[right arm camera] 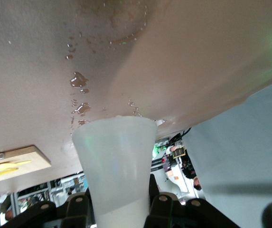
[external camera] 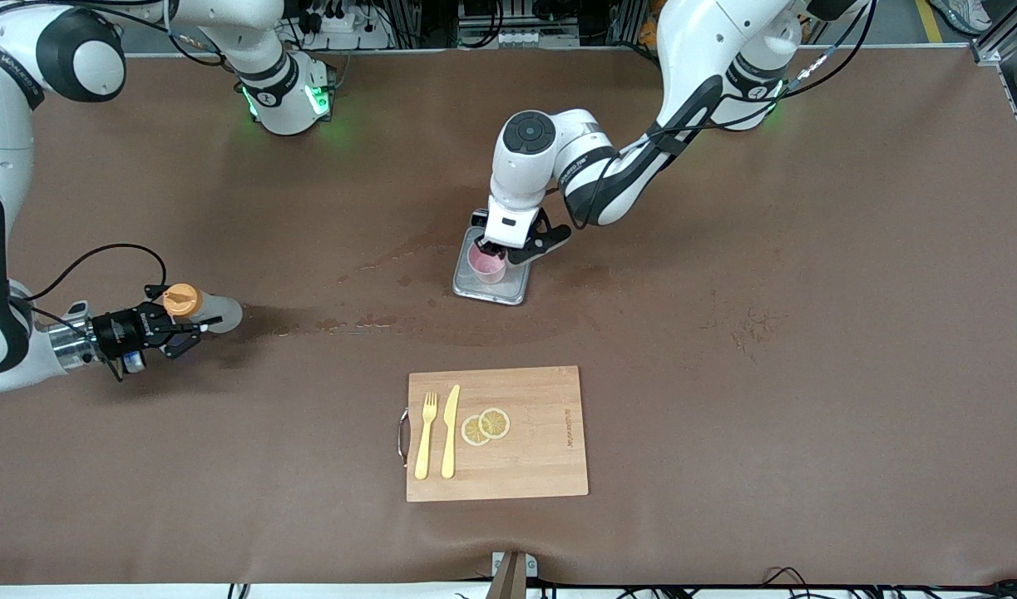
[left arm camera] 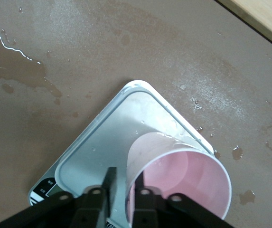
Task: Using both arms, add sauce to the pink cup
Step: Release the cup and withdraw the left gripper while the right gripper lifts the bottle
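With the sauce clamped in the right gripper near the table's right-arm edge and the pink cup's rim between the left gripper's opening fingers mid-table, the cup could be tipped by the wet rim slipping.

left gripper — lowered, opening | right gripper — horizontal, clamped

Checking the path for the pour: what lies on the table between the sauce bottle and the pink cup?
In the front view, only wet stains on bare tabletop lie between the sauce bottle and the pink cup.
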Controlling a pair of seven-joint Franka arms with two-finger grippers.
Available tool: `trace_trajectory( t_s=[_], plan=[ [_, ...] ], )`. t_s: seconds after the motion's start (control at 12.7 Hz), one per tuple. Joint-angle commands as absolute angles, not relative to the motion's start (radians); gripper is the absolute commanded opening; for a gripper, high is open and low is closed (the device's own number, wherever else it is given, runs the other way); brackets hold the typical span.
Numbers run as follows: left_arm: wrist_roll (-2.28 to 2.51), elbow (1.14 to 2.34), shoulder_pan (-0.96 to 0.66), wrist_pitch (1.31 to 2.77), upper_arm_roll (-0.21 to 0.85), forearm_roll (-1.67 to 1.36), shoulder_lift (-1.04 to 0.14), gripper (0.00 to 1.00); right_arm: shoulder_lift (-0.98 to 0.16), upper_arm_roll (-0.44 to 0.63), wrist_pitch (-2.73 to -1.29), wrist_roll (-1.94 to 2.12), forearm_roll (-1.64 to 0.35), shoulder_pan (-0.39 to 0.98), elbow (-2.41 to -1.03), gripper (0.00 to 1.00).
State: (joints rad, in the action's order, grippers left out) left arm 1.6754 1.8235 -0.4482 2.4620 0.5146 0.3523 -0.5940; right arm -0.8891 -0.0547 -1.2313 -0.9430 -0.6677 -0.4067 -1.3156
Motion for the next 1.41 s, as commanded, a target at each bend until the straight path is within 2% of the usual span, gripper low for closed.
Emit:
trace_trajectory(
  t_s=[0.0,0.31,0.55,0.78,0.94,1.33],
  plan=[
    [1.703,1.799,-0.446,2.430,0.506,0.388,-0.591,1.00,-0.825,-0.054,-1.213,-1.070,-0.615,-0.342,-1.292,0.41],
    [1.692,1.795,-0.387,2.297,0.509,0.390,-0.441,1.00,-0.804,-0.052,-1.157,-1.238,-0.565,-0.235,-1.207,0.40],
    [1.631,1.757,-0.327,2.151,0.511,0.384,-0.345,1.00,-0.773,-0.051,-1.158,-1.317,-0.531,-0.166,-1.206,0.40],
    [1.408,1.611,-0.253,1.946,0.514,0.322,-0.339,1.00,-0.765,-0.051,-1.158,-1.432,-0.514,-0.105,-1.169,0.40],
    [1.216,1.557,-0.169,1.867,0.518,0.279,-0.334,1.00,-0.761,-0.051,-1.158,-1.501,-0.483,-0.054,-1.148,0.40],
    [0.668,1.551,0.082,1.790,0.517,0.203,-0.241,1.00,-0.761,-0.048,-1.164,-1.689,-0.434,0.081,-1.089,0.41]
  ],
)
